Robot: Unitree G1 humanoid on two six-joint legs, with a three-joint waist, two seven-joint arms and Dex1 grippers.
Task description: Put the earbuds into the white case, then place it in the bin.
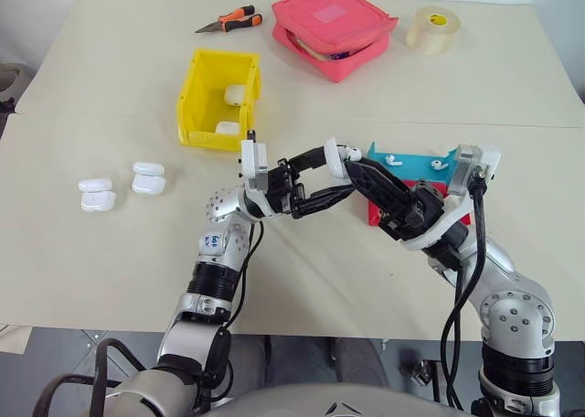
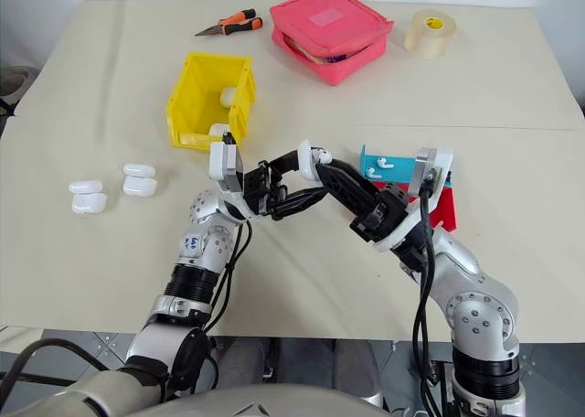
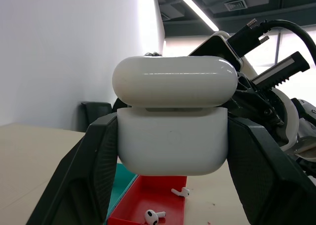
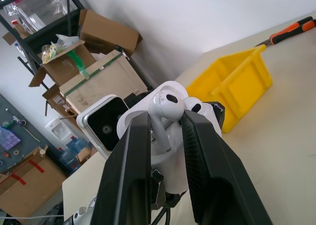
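My left gripper (image 3: 173,129) is shut on the white case (image 3: 173,151), holding it above the table with its lid raised. My right gripper (image 4: 167,118) meets it from the right and is shut on one earbud (image 4: 165,102), right at the open top of the case (image 1: 335,157). A second earbud (image 4: 193,105) seems to sit in the case beside it. More earbuds (image 1: 393,160) lie on the blue tray (image 1: 416,170), and others (image 3: 154,216) on the red tray (image 3: 148,195). The yellow bin (image 1: 194,92) stands behind my left arm and holds two white cases (image 1: 235,94).
Two more white cases (image 1: 96,195) (image 1: 149,177) lie on the table at the left. At the back are orange-handled cutters (image 1: 230,20), a pink pouch (image 1: 334,28) and a tape roll (image 1: 432,28). My right arm hides part of the red tray (image 1: 375,214).
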